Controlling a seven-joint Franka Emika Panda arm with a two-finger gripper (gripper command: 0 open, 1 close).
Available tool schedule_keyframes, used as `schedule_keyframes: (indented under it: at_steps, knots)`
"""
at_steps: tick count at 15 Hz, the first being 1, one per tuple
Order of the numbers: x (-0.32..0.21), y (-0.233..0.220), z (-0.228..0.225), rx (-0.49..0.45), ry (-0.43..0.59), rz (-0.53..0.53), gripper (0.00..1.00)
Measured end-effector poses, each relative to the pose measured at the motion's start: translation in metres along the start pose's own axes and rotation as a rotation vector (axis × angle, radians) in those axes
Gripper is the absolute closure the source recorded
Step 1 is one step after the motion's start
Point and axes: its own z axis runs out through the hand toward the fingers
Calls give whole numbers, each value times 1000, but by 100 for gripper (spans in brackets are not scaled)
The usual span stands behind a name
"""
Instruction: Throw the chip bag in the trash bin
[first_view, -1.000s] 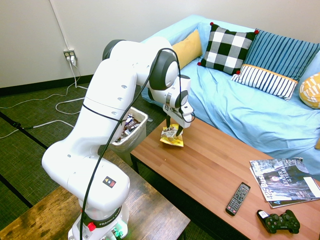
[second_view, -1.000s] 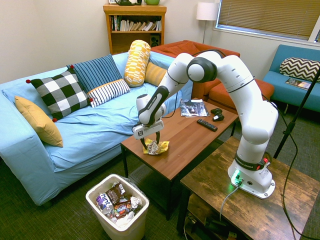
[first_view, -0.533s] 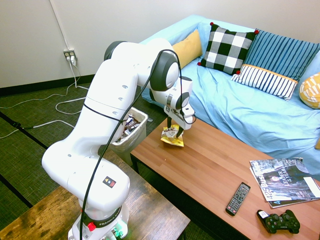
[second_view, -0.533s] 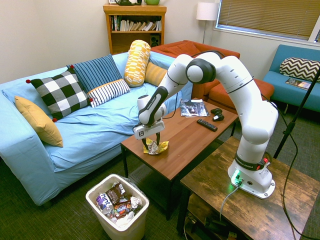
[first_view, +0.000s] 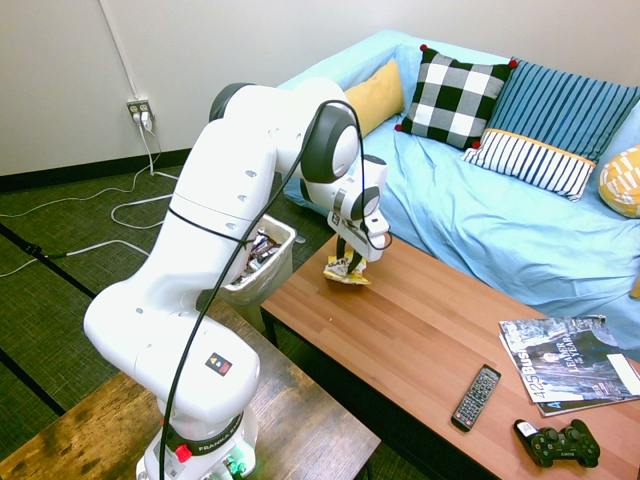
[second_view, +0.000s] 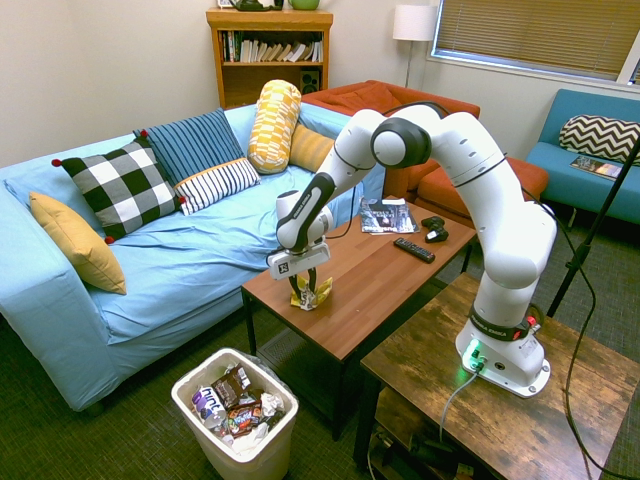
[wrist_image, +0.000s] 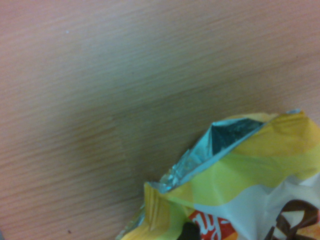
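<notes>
Chip bag (second_view: 322, 291): mouth open | end effector (second_view: 304, 293): clamped on bag | trash bin (second_view: 262, 462): holds wrappers (second_view: 240, 414)

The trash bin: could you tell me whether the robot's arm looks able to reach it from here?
Probably yes: the trash bin stands open-topped beyond the coffee table's end, with nothing visible blocking the way.

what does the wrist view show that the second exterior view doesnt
Only the wrist view: the silvery lining at the chip bag's torn-open edge, and red lettered print on its front.

Only the second exterior view: the gripper at the bag, the trash bin with wrappers inside, the remote, the game controller and the blue-covered sofa.

Both: the yellow chip bag and the wooden tabletop under it.
</notes>
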Motion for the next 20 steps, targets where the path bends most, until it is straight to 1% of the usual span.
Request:
schedule_keyframes:
  at_steps: [7,9,11,13,16,18,20]
  knots:
    - [9,4,-7,9,3,4,100]
    - [12,9,-27,31,16,3,100]
    - [0,19,-64,66,38,-17,100]
    - [-40,25,-107,99,101,-71,100]
    - [-150,23,-167,136,214,-158,100]
    - [-226,13,-185,138,278,-210,100]
    - [-295,-3,-177,113,321,-262,100]
